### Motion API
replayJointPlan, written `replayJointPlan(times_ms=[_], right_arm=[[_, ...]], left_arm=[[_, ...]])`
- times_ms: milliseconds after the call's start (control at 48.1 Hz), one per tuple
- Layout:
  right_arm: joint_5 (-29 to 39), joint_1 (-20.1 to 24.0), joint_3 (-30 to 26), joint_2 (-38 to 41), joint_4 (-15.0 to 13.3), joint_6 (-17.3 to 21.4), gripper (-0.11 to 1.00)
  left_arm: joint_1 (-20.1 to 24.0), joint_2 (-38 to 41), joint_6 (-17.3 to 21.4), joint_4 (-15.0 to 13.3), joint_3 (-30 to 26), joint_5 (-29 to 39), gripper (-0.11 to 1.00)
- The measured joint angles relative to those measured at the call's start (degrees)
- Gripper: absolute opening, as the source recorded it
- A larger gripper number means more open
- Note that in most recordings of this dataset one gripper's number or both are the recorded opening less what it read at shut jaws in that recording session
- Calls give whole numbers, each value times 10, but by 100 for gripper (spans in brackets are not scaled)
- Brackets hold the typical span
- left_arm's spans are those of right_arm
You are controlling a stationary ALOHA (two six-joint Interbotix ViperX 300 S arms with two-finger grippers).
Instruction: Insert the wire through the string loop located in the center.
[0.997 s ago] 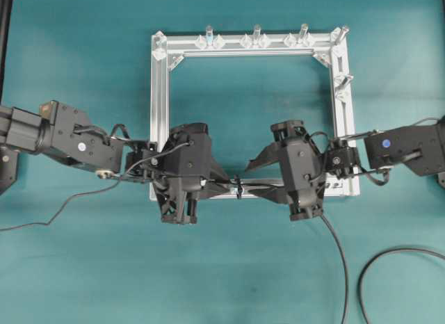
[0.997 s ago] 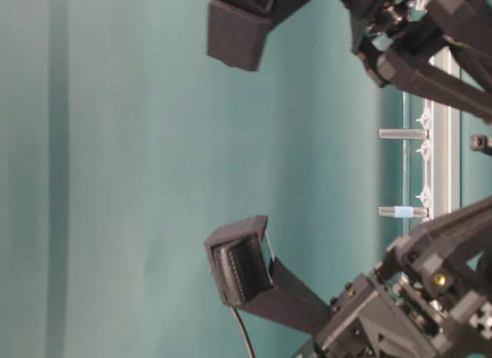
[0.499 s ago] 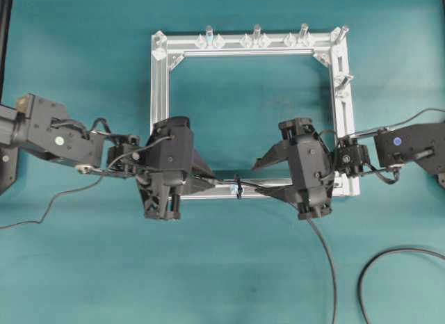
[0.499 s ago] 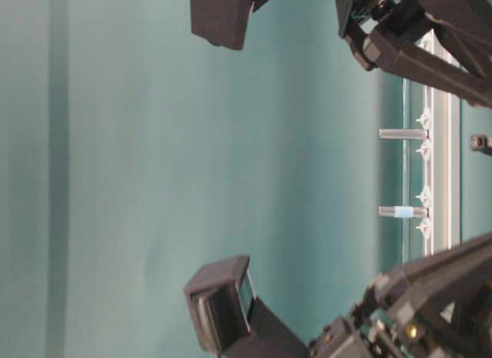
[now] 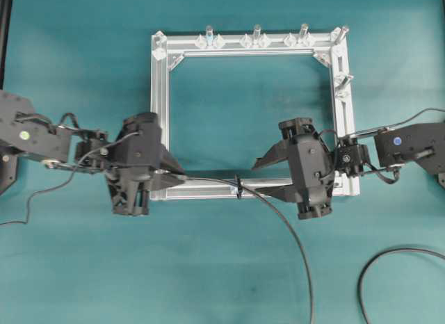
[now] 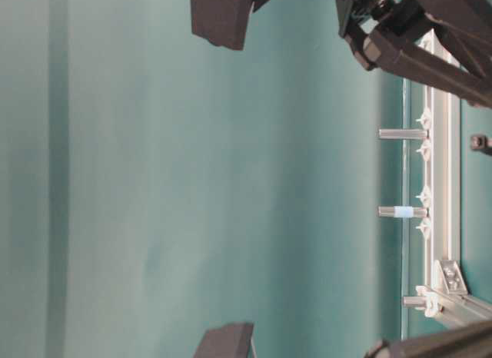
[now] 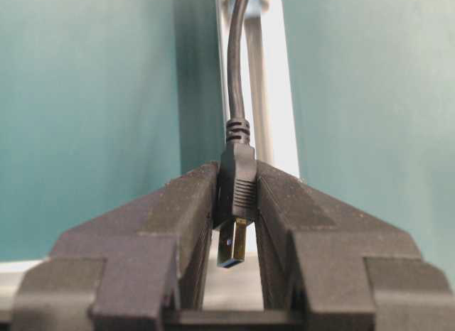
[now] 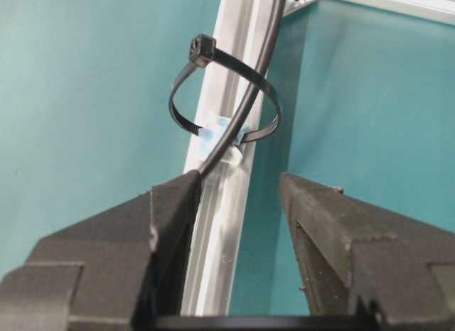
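On the square silver aluminium frame [image 5: 159,115], one tiny black zip-tie loop [image 8: 224,104] mid near bar, one long thin black wire [image 5: 278,216] threaded through it, left gripper [image 7: 237,203] clamping its plug left of the frame, right gripper [image 8: 238,196] spread open right of the loop, both arms low, reaching inward.

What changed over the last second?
The left gripper, shut on the wire's plug, pulled leftward, drawing the wire further through the zip-tie loop. The right gripper stayed open. The frame stayed put.
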Motion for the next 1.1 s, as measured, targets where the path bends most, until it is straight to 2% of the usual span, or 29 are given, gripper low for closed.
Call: replayJointPlan(times_ms=[291,644,831,1101], right_arm=[[1,0,0,-1,0,0,51],[1,0,-1,-1,1,1,51],[0,0,-2,-1,1,1,51],[0,-1,-3,-1,1,1,51]], left_arm=[[5,-49,-5,0,40,18,19],[8,-104,-33,0,94,26,19],[8,-141,-48,-1,118,50,17],[9,-192,-52,0,139,80,16]])
